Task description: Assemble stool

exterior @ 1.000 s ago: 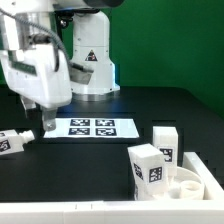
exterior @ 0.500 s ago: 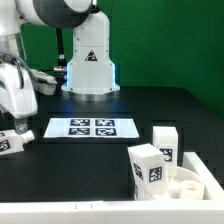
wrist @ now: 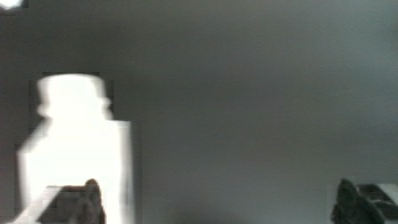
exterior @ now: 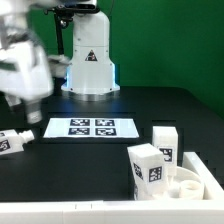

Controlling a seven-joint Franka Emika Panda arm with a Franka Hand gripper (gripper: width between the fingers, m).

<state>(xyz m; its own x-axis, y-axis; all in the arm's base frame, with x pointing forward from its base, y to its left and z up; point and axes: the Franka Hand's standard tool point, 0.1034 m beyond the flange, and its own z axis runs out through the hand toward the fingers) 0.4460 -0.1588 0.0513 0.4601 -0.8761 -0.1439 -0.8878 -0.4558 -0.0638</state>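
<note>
White stool leg [exterior: 12, 141], flat on black surface [exterior: 150, 105]: below your fingers [wrist: 75, 205] (spread, empty), off-centre toward one, long axis square to their closing line.

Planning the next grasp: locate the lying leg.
In the exterior view, the lying leg sits at the far left, just left of the marker board.

The arm [exterior: 88, 55] rises from its white base at the back and reaches across to the exterior view's left, where the wrist [exterior: 24, 72] shows blurred. The gripper [exterior: 27, 111] hangs pointing downward. In the wrist view its jaws stand wide apart, with the dark fingertips [wrist: 75, 205] at opposite edges.
</note>
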